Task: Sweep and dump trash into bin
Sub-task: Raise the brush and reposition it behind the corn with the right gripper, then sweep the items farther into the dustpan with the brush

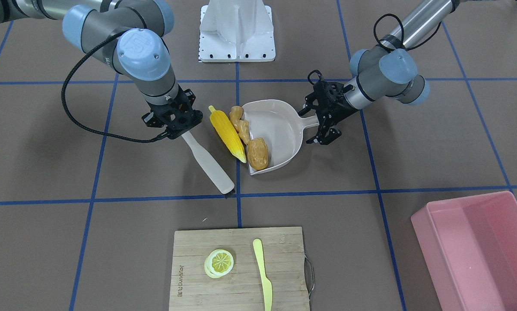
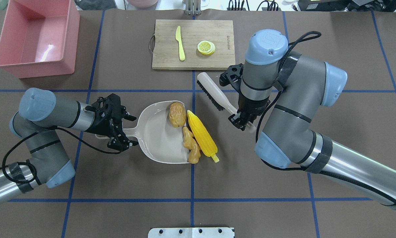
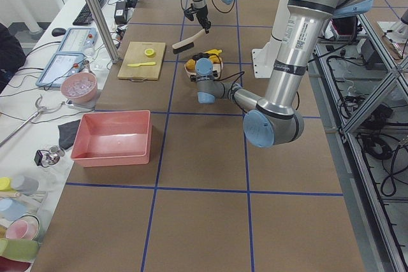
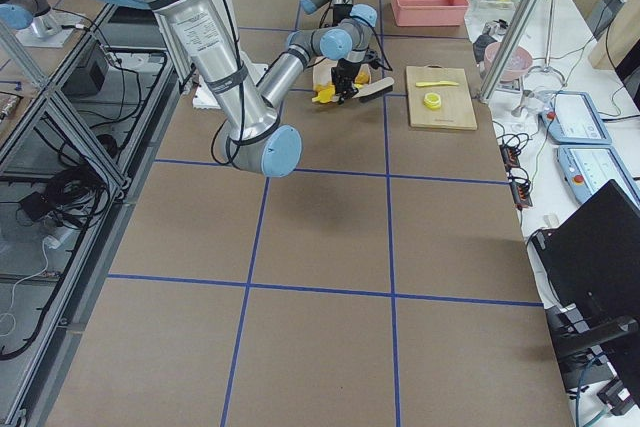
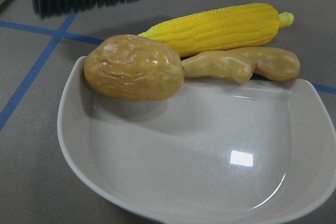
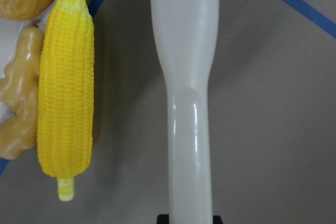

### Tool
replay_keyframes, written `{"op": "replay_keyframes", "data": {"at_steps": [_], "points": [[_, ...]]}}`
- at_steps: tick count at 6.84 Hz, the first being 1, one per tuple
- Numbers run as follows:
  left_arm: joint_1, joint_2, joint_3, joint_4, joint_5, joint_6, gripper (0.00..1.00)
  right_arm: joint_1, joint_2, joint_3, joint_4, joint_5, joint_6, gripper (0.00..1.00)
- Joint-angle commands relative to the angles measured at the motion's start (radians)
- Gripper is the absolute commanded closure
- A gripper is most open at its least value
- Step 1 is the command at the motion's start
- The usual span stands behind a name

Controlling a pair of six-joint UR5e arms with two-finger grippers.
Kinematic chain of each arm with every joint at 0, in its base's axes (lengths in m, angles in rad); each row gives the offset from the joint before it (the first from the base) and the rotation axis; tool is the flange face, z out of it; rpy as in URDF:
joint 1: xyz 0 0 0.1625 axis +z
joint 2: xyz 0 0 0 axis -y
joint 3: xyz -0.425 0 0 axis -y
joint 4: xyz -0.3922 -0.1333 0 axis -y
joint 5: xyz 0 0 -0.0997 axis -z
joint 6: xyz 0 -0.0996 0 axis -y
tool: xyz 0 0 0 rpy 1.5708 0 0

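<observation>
The yellow corn cob, the tan ginger root and the brownish potato piece lie in a row at the mouth of the beige dustpan. The potato rests on the pan's lip. My left gripper is open, with a finger on each side of the dustpan's handle. My right gripper is shut on the handle of a white brush, which angles away beside the corn. The pink bin stands empty at the far left corner.
A wooden cutting board beyond the brush carries a lemon slice and a yellow knife. A white mount plate sits at the robot's side of the table.
</observation>
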Motion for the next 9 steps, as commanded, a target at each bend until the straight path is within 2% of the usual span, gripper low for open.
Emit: {"op": "replay_keyframes", "data": {"at_steps": [1, 5, 7, 9], "points": [[0.001, 0.0, 0.0, 0.0, 0.0, 0.0, 0.02, -0.002, -0.064, 0.088, -0.038, 0.06, 0.235, 1.0], [0.001, 0.001, 0.002, 0.0, 0.0, 0.0, 0.02, -0.103, -0.076, 0.148, -0.028, 0.12, 0.608, 1.0], [0.001, 0.001, 0.006, 0.0, 0.0, 0.003, 0.02, -0.122, -0.084, 0.162, -0.028, 0.186, 0.731, 1.0], [0.001, 0.001, 0.006, 0.0, 0.0, 0.003, 0.02, -0.174, -0.087, 0.165, -0.027, 0.185, 0.768, 1.0]]}}
